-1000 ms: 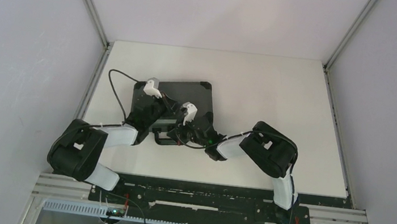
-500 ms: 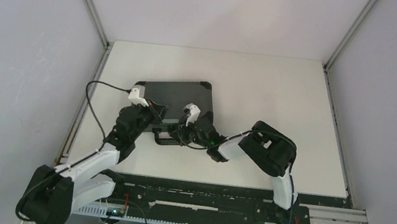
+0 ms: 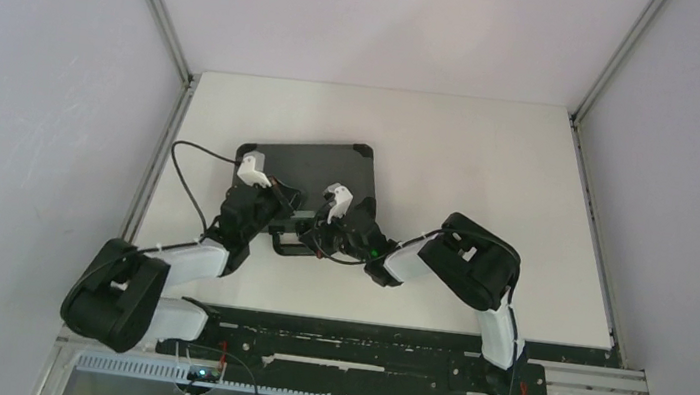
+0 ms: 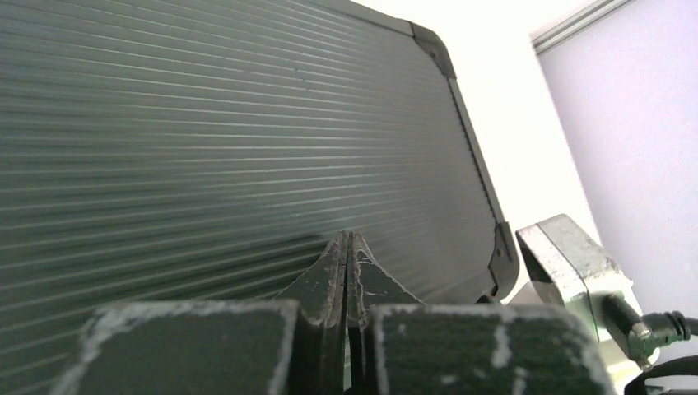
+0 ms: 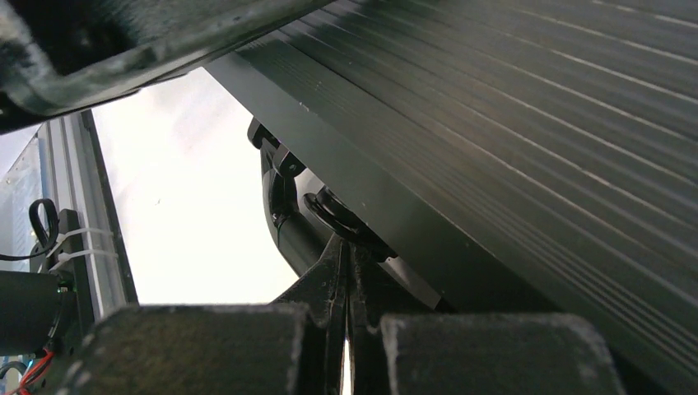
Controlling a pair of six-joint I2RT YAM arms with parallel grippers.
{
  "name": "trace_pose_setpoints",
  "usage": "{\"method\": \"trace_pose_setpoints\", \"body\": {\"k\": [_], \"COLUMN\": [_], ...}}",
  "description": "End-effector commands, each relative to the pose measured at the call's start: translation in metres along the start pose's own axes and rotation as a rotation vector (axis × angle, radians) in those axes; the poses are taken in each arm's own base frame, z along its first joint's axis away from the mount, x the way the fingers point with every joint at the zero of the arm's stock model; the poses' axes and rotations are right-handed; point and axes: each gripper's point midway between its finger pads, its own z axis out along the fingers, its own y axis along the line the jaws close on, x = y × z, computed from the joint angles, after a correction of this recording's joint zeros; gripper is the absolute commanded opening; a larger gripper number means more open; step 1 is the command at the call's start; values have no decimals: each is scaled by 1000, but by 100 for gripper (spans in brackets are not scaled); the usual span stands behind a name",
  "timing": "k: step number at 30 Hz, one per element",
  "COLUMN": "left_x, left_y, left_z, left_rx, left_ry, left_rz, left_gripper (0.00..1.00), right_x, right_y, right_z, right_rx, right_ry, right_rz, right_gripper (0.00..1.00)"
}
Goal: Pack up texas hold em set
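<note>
Heft seems likely: stiff black ribbed hard briefcase (image 3: 315, 165), best lifted by its front handle (image 3: 287, 249); left gripper (image 4: 346, 240) and right gripper (image 5: 346, 248) both clenched on nothing.

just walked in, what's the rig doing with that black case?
Both arms are at the black briefcase, which lies closed and flat on the table. The left gripper, jaws shut, is low over the ribbed lid near its front edge. The right gripper, jaws also shut, is at the front edge beside the handle. Neither holds anything, and no chips or cards are in view. I can't tell whether the latches are fastened.
</note>
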Motion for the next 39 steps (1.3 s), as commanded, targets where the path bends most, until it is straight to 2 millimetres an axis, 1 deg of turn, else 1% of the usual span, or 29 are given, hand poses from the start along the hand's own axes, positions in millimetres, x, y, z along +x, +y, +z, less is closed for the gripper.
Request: {"method": "trace_pose_setpoints", "body": {"k": [1,3,5,8,9,11,17,19,21,24,26,28,30,32,34,37,39], "left_x": [70,75,76,71,70,70,71,70,71,74,76,78,80,81,83,84,83], "left_y": [48,55,58,58,58,60,62,62,62,64,64,63,63,62,62,65,67], "left_z": [-13,-13,-12,-10,-10,-11,-11,-10,-9,-8,-7,-5,-3,-1,-1,-1,-1], "left_rx": [-126,-147,-157,-157,-156,-163,-171,-169,-169,-172,-168,-163,-157,-150,-144,-158,-167], "left_ry": [200,211,214,203,199,198,201,200,205,216,223,231,235,240,246,243,238], "left_rz": [-112,-122,-127,-131,-130,-129,-122,-121,-120,-119,-122,-126,-130,-135,-137,-137,-138], "left_gripper": [0,0,0,0,0,0,0,0,0,0,0,0,0,0,0,0,0], "right_x": [-21,-23,-20,-5,-1,7,12,8,-1,-26,-47,-65,-77,-82,-80,-72,-61], "right_y": [-2,3,9,25,28,30,32,32,25,13,9,10,12,10,9,13,18], "right_z": [4,4,3,3,4,5,2,2,5,9,10,10,10,11,12,11,10], "right_rx": [0,-8,-10,-27,-21,-22,-39,-39,-21,-29,-26,-22,-20,-12,-13,-21,-14], "right_ry": [-62,-61,-57,-43,-38,-26,-6,-15,-27,-70,-99,-122,-135,-138,-134,-125,-106], "right_rz": [8,6,5,0,-10,-8,13,3,-7,5,-11,-33,-54,-63,-57,-50,-56], "right_gripper": [0,0,0,0,0,0,0,0,0,0,0,0,0,0,0,0,0]}}
